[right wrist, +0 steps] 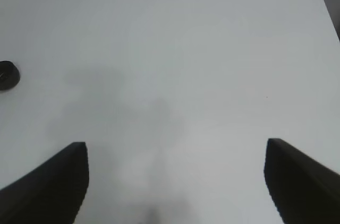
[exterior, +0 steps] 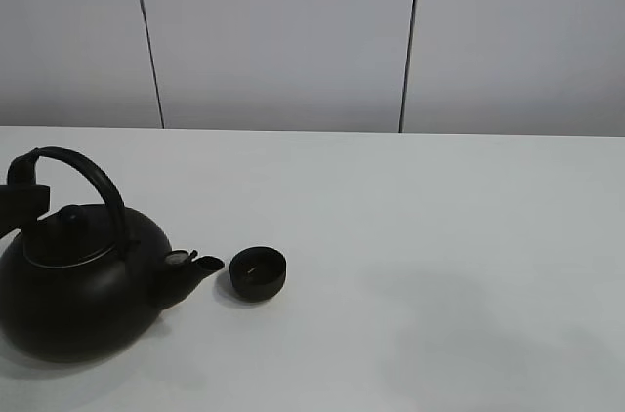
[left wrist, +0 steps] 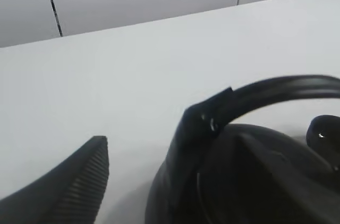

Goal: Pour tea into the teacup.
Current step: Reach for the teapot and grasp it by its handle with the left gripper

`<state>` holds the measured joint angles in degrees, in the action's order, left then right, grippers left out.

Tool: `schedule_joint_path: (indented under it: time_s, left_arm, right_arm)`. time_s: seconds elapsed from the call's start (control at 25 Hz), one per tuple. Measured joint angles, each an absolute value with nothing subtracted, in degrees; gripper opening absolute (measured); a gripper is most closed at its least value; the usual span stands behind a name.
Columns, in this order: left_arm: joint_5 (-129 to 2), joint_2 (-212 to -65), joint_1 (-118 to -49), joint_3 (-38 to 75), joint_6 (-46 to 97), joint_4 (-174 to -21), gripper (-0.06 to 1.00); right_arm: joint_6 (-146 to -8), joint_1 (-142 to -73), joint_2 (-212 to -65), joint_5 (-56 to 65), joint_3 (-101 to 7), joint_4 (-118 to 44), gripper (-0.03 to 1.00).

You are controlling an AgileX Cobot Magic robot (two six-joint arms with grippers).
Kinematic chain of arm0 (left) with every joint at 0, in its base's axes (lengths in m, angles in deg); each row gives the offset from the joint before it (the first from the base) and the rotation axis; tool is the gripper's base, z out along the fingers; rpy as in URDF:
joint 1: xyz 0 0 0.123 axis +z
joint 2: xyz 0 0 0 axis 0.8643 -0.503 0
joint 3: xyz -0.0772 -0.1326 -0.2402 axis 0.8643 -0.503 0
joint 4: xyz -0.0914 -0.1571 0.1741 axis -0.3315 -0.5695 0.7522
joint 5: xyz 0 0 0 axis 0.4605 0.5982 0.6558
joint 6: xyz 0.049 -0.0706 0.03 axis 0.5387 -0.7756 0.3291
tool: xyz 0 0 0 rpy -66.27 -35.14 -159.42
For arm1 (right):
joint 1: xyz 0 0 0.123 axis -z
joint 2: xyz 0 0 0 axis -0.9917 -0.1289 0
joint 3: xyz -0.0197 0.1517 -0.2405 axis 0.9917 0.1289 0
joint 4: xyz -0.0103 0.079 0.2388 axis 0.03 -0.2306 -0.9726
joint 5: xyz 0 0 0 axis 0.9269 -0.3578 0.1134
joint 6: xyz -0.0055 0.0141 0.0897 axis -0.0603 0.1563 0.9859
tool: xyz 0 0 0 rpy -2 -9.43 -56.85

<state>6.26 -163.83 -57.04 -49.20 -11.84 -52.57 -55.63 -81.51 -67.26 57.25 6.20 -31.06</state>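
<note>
The small black teacup [exterior: 259,272] stands on the white table [exterior: 439,236], just to the right of the spout [exterior: 200,266] of the big black kettle [exterior: 78,295]. My left gripper [left wrist: 170,141] is open at the far-left end of the kettle's arched handle [left wrist: 276,88]. One ribbed finger [left wrist: 79,181] stands clear of the kettle and the other is hard to tell from the dark body. In the exterior high view it shows as a black block [exterior: 24,199]. My right gripper [right wrist: 175,181] is open and empty above bare table. A small dark object [right wrist: 7,75] shows at the edge of its view.
A grey panelled wall [exterior: 293,31] runs behind the table's far edge. Faint arm shadows lie on the table [exterior: 469,334] right of the cup.
</note>
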Motion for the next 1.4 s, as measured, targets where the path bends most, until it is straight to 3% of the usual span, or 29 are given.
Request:
schedule_joint_path:
  time_s: [0.88, 1.0, 1.12, 1.4]
  left_arm:
    - [7.5, -170.5, -56.3, -45.4, -11.8, -52.2, 0.45]
    - [6.8, -170.5, -56.3, -44.3, -12.9, -51.5, 0.37]
    - [6.5, -170.5, -56.3, -43.7, -14.2, -49.0, 0.14]
    - [6.0, -170.3, -56.3, -43.5, -14.5, -49.2, 0.14]
  right_arm:
    - [-55.6, -81.5, -67.3, 57.3, 6.2, -31.0, 0.62]
    - [-55.6, -81.5, -67.3, 57.3, 6.2, -31.0, 0.62]
    - [-55.6, -81.5, -67.3, 57.3, 6.2, -31.0, 0.62]
    - [-55.6, -81.5, -67.3, 57.3, 6.2, -31.0, 0.62]
